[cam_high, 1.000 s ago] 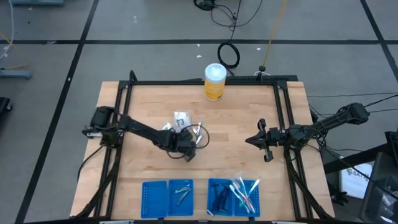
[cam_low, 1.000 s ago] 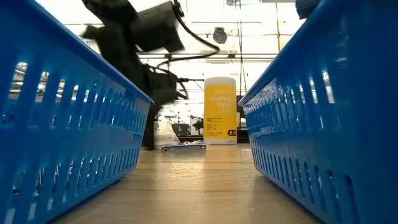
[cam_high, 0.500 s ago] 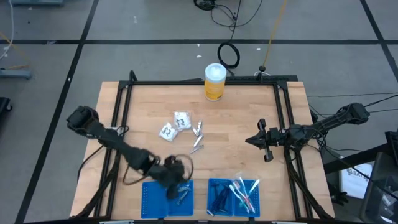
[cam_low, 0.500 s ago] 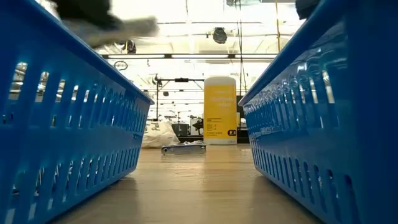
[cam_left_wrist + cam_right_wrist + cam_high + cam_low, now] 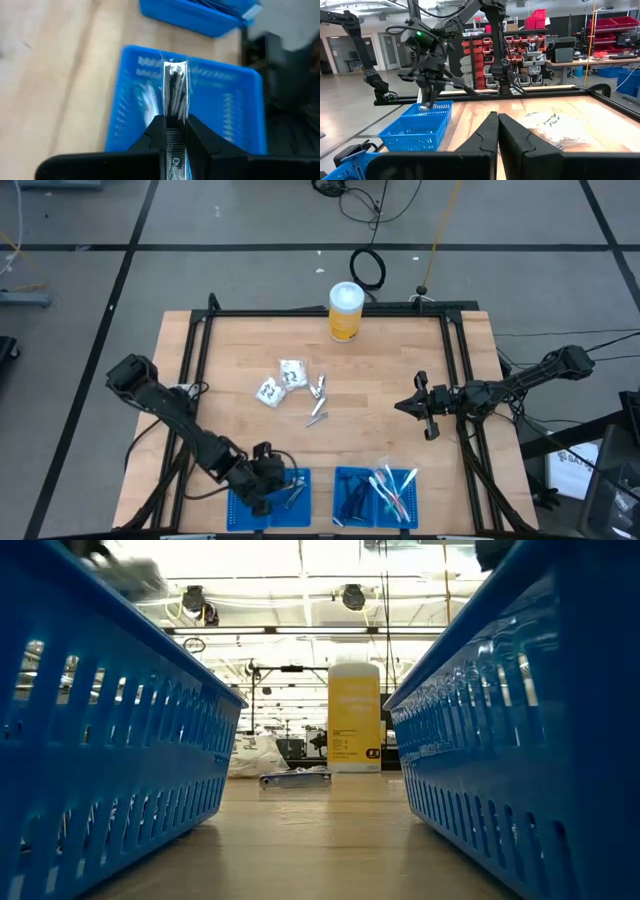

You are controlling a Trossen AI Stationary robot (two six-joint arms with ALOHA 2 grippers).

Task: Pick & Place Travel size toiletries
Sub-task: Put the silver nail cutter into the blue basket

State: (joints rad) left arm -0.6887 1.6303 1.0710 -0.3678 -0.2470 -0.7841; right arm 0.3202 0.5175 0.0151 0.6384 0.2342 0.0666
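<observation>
We see the left pincer (image 5: 268, 488) hanging over the left flat blue plastic tray (image 5: 243, 502) at the near edge of the wooden bench (image 5: 380, 370) — its fingers are pinched on a short silver clear-wrapped nail clipper. In the left wrist view the nail clipper sticks straight out past the fingertips, with the tray's perforated floor right beneath it. A couple of other silver nail clippers already lie in that tray, just beside the pincer.

Well beyond the left pincer, toward mid-bench, we see two small white packets (image 5: 280, 380) side by side and, just next to them, a few loose silver nail clippers lying flat. Farther still, at the far edge, stands the tall yellow canister with a white lid (image 5: 345, 311), upright.

The right-hand blue plastic tray (image 5: 350, 480) sits beside the left one, apart from it; it carries slim dark blue sticks (image 5: 352, 498) and pale clear-wrapped brushes (image 5: 392, 488).

The right pincer (image 5: 406, 406) waits over the right side of the bench, well apart from the left — fingers pressed together on nothing. In its wrist view a white packet (image 5: 554, 125) lies on the wood just ahead of the fingers.
</observation>
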